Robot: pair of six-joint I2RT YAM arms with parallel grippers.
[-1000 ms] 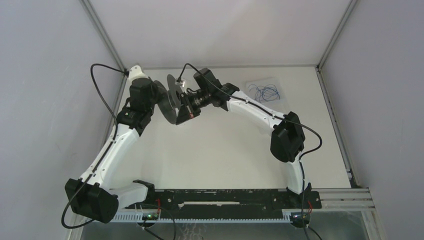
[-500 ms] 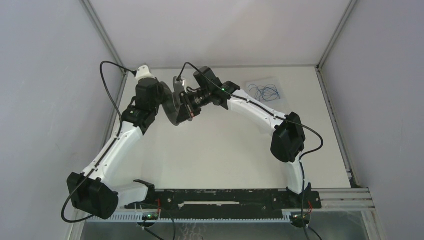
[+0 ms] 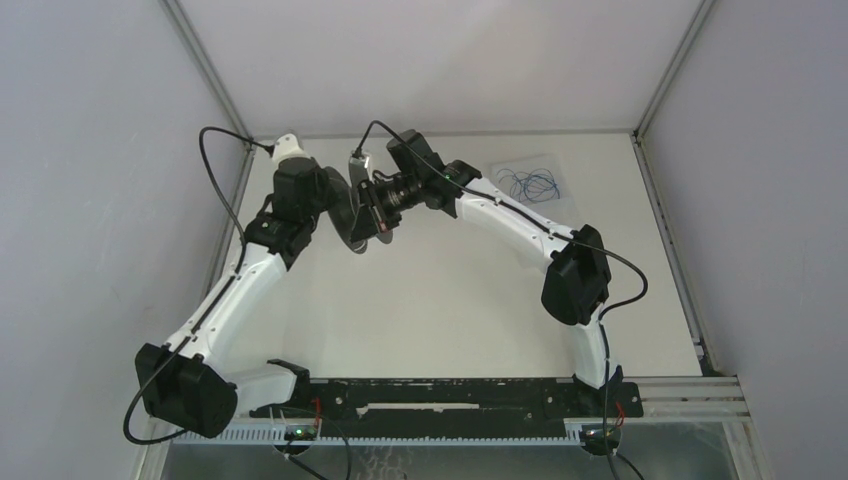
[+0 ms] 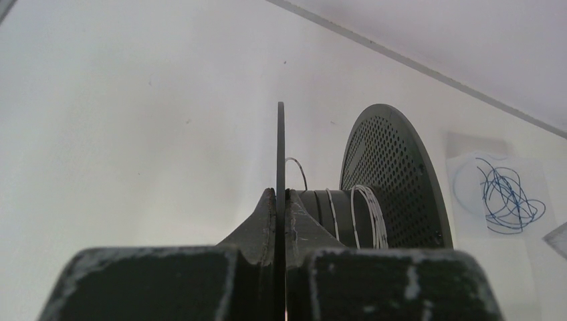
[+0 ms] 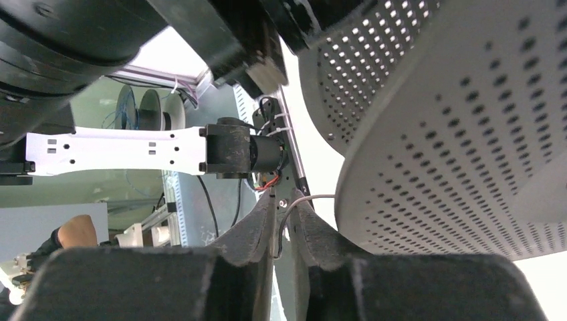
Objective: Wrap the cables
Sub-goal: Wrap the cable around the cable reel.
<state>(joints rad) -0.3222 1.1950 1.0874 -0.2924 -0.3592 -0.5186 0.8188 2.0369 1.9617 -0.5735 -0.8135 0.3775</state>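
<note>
A: Nearest first, L wrist cam. What have we got?

B: Our left gripper (image 4: pixel 281 200) is clamped on the spool (image 4: pixel 321 231), one pad each side of its near flange (image 4: pixel 281 144). We see that flange edge-on & upright, w/ no gap btw pads and disc.

A: Past that?

B: The hub (image 4: pixel 309 207), w/ the cables (image 4: pixel 370 214) on it. We count a few whitish turns, most bunched toward the far flange (image 4: pixel 394 160), which is perforated. One loose loop arches up just behind the near flange.

A: R wrist cam?

B: Our right gripper (image 5: pixel 283 217) is pinched onto the cables. A thin whitish strand comes up btw the fingertips, bends right and runs toward the big perforated disc (image 5: pixel 455 167) just beside them. The fingers are nearly touching, w/ only the strand btw them.

A: Overhead?

B: We've got the left arm (image 3: pixel 235 290) and right arm (image 3: pixel 510 215) both reaching to the far-left part of the table (image 3: pixel 450 300). The wrists face each other w/ the spool btw them. We can't make out the cables from up there, too thin, and we can't tell whether the spool touches the tabletop.

A: Furthest back?

B: A tangle of blue wire (image 3: pixel 530 184) on a pale sheet (image 3: pixel 503 172) at the far right of the table, well apart from the spool & both grippers.
</note>
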